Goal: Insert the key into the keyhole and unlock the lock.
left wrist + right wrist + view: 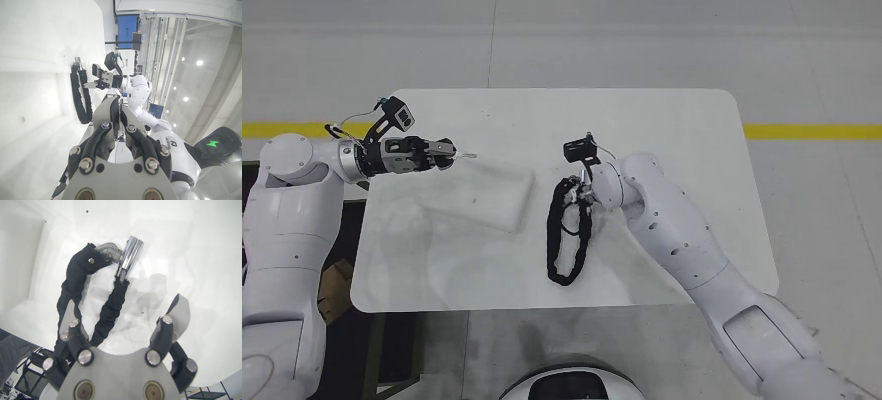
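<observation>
1. The left gripper (447, 151) is clamped tight on the key (467, 156), and the blade pokes out past the fingertips toward the table's middle. I judge that gripping it by the head leaves the blade free to enter a keyhole.
2. The key hangs in the air above the far left part of the table (662, 120). It is well apart from the lock (567, 232), with a low white pad (487, 195) lying between them.
3. The lock is a chain in a black sleeve, closed into 1 loop by a chrome cylinder (130, 255). It lies flat near the table's middle.
4. The right gripper (123, 311) sits over the cylinder end of the loop, jaws spread wide and holding nothing. 1 strand of the sleeve runs between its fingers, so it seems placed to steady or lift the lock for the key.
5. The top view gives the layout: 2 arms, with key and lock far apart. The right wrist view adds the cylinder's faceted barrel and the bent shackle piece (108, 251) butting against its side.
6. The left wrist view looks along the key's thin edge toward the right gripper. It shows 1 fingertip (86, 85) close to the sleeve, though whether they touch is hard to tell.
7. I can't make out the keyhole; it is probably in an end face of the cylinder.
</observation>
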You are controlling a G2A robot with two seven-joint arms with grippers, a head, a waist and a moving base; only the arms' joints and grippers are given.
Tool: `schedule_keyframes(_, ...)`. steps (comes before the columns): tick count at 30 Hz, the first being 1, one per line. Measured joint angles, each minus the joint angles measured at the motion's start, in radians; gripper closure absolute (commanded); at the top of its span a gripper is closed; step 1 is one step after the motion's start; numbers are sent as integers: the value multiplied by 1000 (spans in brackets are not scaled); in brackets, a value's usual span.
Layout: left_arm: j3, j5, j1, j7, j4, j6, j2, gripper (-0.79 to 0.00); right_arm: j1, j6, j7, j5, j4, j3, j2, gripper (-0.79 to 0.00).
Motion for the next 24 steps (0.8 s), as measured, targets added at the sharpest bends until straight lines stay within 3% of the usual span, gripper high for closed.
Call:
schedule_keyframes(3,0,0,0,0,0,0,0,0,-1,-11,1,-33,23,6,-21,-477)
schedule_keyframes(5,0,0,0,0,0,0,0,0,-2,-15,2,-57,37,11,-33,-388)
schedule_keyframes(9,0,0,0,0,0,0,0,0,-9,-39,-7,-100,63,26,-61,-342)
schedule_keyframes(10,0,0,0,0,0,0,0,0,-11,-45,-8,-108,68,30,-67,-299)
schedule_keyframes(12,0,0,0,0,0,0,0,0,-16,-57,-10,-126,78,40,-80,-129)
schedule_keyframes(13,0,0,0,0,0,0,0,0,-18,-61,-10,-134,81,46,-85,0)
schedule_keyframes(20,0,0,0,0,0,0,0,0,-52,-118,-4,-140,58,141,-107,0)
schedule_keyframes(24,0,0,0,0,0,0,0,0,-91,-168,14,-43,-36,242,-85,0)
